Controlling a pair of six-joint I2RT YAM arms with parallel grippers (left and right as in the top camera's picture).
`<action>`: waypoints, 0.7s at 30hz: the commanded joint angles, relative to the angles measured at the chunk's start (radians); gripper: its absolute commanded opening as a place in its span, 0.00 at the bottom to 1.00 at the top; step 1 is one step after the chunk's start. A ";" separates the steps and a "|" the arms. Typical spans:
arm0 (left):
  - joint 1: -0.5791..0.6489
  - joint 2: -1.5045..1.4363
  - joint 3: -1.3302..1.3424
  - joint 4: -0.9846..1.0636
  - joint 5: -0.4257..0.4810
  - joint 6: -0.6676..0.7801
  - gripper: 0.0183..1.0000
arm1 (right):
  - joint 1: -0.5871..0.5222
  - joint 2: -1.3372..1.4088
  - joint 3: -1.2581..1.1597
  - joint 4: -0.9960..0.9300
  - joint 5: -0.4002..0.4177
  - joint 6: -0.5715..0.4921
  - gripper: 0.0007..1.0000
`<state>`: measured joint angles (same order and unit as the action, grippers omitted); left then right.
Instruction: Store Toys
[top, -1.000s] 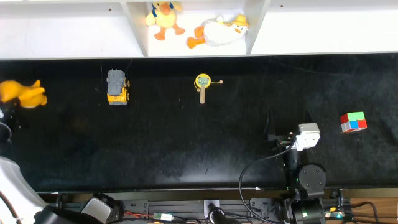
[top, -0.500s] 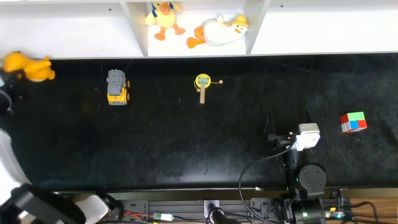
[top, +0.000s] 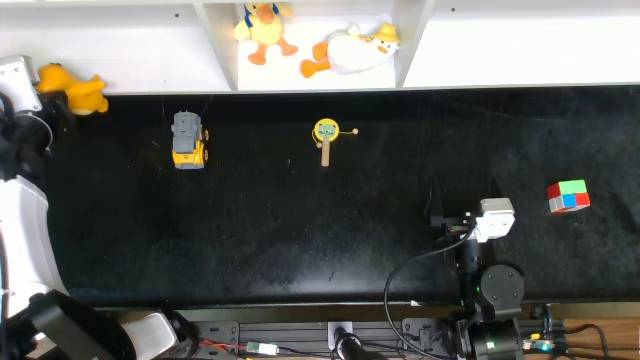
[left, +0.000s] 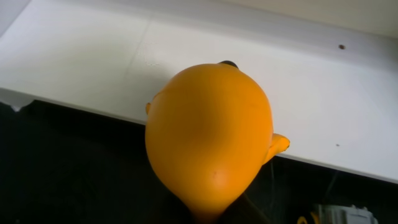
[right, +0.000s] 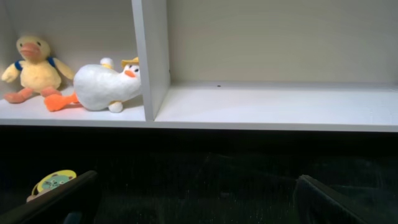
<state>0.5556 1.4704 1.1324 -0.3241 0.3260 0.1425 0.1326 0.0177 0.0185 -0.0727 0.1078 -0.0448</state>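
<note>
Black worktop (top: 300, 230), white 3-bay shelf unit (top: 500, 55) along its far edge

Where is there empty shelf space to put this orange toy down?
The left compartment, right by the orange toy, is bare, and so is the right compartment past the divider. The middle compartment is crowded: yellow duck and white duck share it.

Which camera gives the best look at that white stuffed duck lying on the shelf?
The right wrist view: it sees the white plush duck with orange feet side-on, lying beside the yellow plush duckling. The top view catches it from above, foreshortened. The left wrist view faces a rounded orange toy instead.
</note>
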 joint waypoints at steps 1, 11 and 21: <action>-0.008 -0.005 0.035 0.028 -0.076 -0.071 0.02 | 0.005 0.001 -0.014 0.003 -0.007 0.000 0.99; -0.009 0.082 0.142 0.028 -0.096 -0.092 0.02 | 0.005 0.001 -0.014 0.003 -0.007 0.000 1.00; -0.054 0.204 0.248 0.029 -0.130 -0.091 0.02 | 0.005 0.001 -0.014 0.003 -0.008 0.000 0.99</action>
<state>0.5140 1.6505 1.3373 -0.3008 0.2188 0.0719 0.1326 0.0177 0.0185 -0.0727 0.1078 -0.0448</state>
